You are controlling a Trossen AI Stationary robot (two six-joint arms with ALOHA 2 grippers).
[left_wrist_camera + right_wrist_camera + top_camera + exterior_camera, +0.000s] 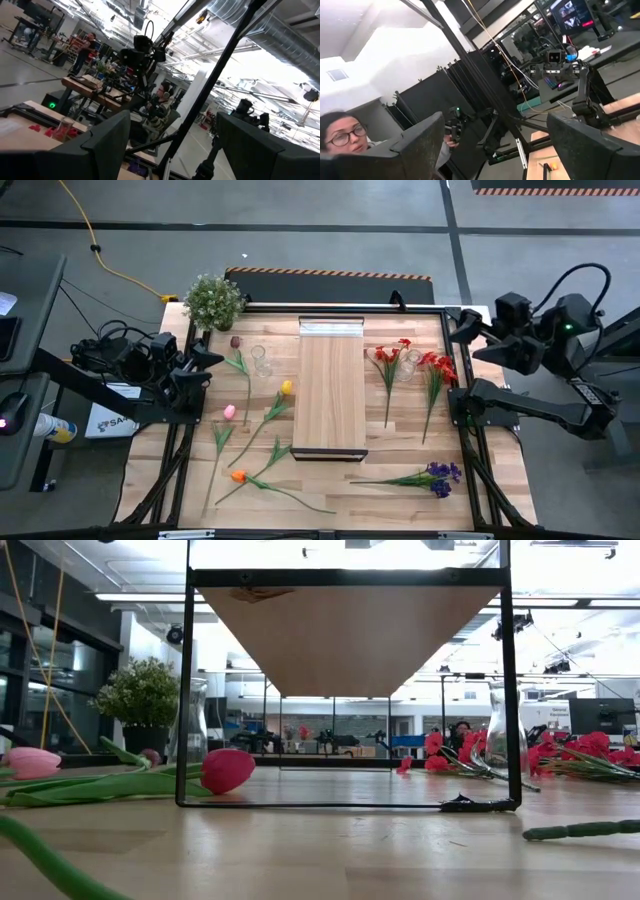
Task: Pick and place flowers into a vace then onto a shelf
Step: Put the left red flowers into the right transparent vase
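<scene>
Flowers (262, 420) lie flat on the table (400, 500), scattered in left centre, with red ones (432, 372) right of centre and a purple one (437, 477) lower right. Shelf (330, 390) sits mid-frame, dark edge toward the bottom, bare wood strips along both long sides. Two glass vases (260, 360) flank it near its top end. My left gripper (207, 360) waits at the left table edge, fingers spread, holding nothing. My right gripper (462, 330) is parked at the upper right edge, fingers spread, empty.

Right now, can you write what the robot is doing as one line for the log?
left gripper: open, parked at left table edge | right gripper: open, parked at right edge | flowers: lying on table | shelf: bare
</scene>
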